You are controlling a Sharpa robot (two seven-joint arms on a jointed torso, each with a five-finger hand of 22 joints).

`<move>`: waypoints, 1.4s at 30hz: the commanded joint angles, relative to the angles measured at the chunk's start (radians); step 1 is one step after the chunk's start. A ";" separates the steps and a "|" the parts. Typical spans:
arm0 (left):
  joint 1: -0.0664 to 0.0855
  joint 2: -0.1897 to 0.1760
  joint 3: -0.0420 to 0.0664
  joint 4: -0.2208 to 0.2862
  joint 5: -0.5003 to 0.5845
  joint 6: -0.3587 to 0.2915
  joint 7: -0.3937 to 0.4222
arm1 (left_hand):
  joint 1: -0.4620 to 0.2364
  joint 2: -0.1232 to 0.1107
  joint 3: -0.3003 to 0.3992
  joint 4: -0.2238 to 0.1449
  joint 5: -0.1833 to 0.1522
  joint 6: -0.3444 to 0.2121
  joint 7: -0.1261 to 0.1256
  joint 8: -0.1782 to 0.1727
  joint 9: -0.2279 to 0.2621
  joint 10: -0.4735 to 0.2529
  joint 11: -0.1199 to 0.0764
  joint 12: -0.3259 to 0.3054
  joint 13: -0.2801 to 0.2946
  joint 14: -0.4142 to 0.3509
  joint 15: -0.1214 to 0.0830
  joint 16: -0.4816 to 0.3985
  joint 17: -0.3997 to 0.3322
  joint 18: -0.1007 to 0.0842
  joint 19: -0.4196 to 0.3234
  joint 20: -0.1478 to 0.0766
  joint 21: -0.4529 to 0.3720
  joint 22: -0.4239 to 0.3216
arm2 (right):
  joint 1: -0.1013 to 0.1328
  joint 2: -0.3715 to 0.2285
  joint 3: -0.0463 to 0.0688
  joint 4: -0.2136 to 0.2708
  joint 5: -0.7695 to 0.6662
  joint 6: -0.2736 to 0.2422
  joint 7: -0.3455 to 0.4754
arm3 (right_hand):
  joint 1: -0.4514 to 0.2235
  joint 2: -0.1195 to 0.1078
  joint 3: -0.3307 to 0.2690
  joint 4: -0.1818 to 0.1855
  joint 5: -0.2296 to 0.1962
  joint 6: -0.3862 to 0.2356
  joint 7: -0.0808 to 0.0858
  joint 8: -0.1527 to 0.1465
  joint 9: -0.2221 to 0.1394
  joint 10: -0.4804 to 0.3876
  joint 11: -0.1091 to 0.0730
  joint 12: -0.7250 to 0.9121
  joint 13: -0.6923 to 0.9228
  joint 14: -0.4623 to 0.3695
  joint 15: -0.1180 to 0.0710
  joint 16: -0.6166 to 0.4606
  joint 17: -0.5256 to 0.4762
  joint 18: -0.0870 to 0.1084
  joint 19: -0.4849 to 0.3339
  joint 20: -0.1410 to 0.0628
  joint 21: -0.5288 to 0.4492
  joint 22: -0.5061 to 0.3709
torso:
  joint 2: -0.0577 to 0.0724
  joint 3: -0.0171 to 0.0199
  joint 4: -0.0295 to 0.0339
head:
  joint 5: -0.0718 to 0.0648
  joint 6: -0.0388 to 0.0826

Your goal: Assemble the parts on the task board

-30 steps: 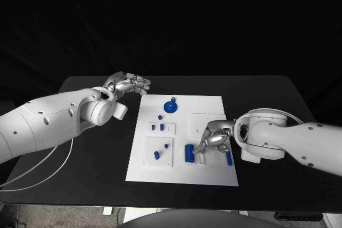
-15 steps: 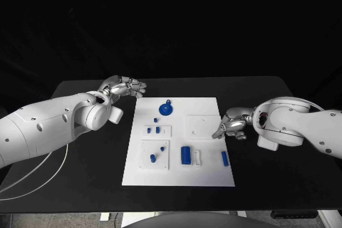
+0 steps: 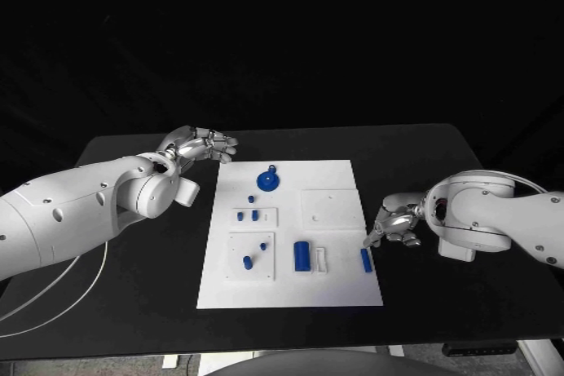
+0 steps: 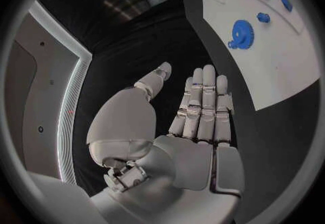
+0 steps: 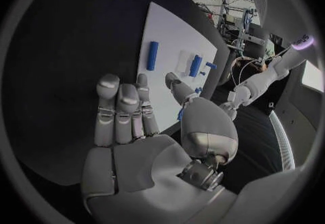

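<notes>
Head view: white board (image 3: pixel 332 288) mid-surface, blue parts (image 3: pixel 301 255) lying on it. Left hand (image 3: pixel 200 143) off board's far left corner, right hand (image 3: pixel 396 226) beside board's right edge.
Left wrist view: fingers (image 4: pixel 203 106) straight, side by side, holding nothing; blue gear (image 4: pixel 241 33) on board.
Right wrist view: fingers (image 5: pixel 122 110) extended, nothing held; blue bar (image 5: pixel 153 55) on board.

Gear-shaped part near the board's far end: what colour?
Blue; the gear-shaped part shows best in the left wrist view.
</notes>
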 commanded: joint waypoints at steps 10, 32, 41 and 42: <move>0.000 0.000 0.000 0.002 -0.002 0.012 0.008 | -0.008 0.000 0.001 0.007 -0.002 -0.006 0.000 0.000 -0.002 -0.006 -0.003 -0.005 0.002 0.002 0.001 -0.005 0.002 -0.004 0.002 0.006 -0.004 0.001 | -0.003 0.008 -0.032 0.014 -0.042 0.007 -0.037 | 0.026 0.015 0.026 0.011 -0.001 0.038 -0.011 0.022 0.009 0.022 -0.015 0.007 -0.003 0.010 -0.010 0.010 0.007 0.044 0.013 -0.001 0.012 0.010 | 0.001 -0.0021 0.0022 | -0.009 -0.008; 0.000 -0.005 0.000 0.001 -0.002 0.013 0.006 | -0.007 0.000 0.001 0.008 -0.002 -0.007 0.000 0.000 -0.002 -0.007 -0.003 -0.005 0.002 0.002 0.001 -0.006 0.004 -0.004 0.001 0.006 -0.005 0.003 | -0.045 0.052 -0.038 0.019 -0.106 0.008 -0.036 | 0.027 0.022 0.036 0.006 -0.001 0.062 -0.019 0.031 0.012 0.046 -0.022 0.018 -0.002 0.011 -0.016 0.015 0.011 0.044 0.017 0.000 0.019 0.015 | 0.001 0.0001 0.0029 | -0.003 -0.018; 0.000 -0.007 0.000 0.002 -0.012 0.012 -0.004 | -0.008 0.000 0.001 0.008 -0.002 -0.006 0.000 0.001 -0.002 -0.007 -0.003 -0.004 0.002 0.002 0.001 -0.006 0.004 -0.004 0.002 0.006 -0.005 0.003 | -0.058 0.085 -0.038 0.015 -0.238 -0.019 -0.047 | 0.034 0.018 0.038 -0.004 -0.001 0.065 -0.020 0.032 0.012 0.050 -0.024 0.019 -0.001 0.012 -0.018 0.017 0.012 0.044 0.018 -0.001 0.022 0.015 | 0.000 -0.0003 0.0013 | 0.000 -0.017; 0.000 -0.007 0.000 0.002 -0.012 0.013 -0.005 | -0.008 0.000 0.001 0.009 -0.002 -0.006 0.000 0.001 -0.002 -0.007 -0.003 -0.004 0.002 0.002 0.001 -0.006 0.004 -0.004 0.002 0.006 -0.005 0.003 | -0.062 0.092 -0.038 0.011 -0.261 -0.028 -0.049 | 0.034 0.017 0.038 -0.005 -0.001 0.065 -0.020 0.032 0.012 0.050 -0.024 0.019 -0.001 0.012 -0.018 0.017 0.012 0.044 0.018 -0.001 0.022 0.015 | 0.000 -0.0004 0.0015 | 0.000 -0.017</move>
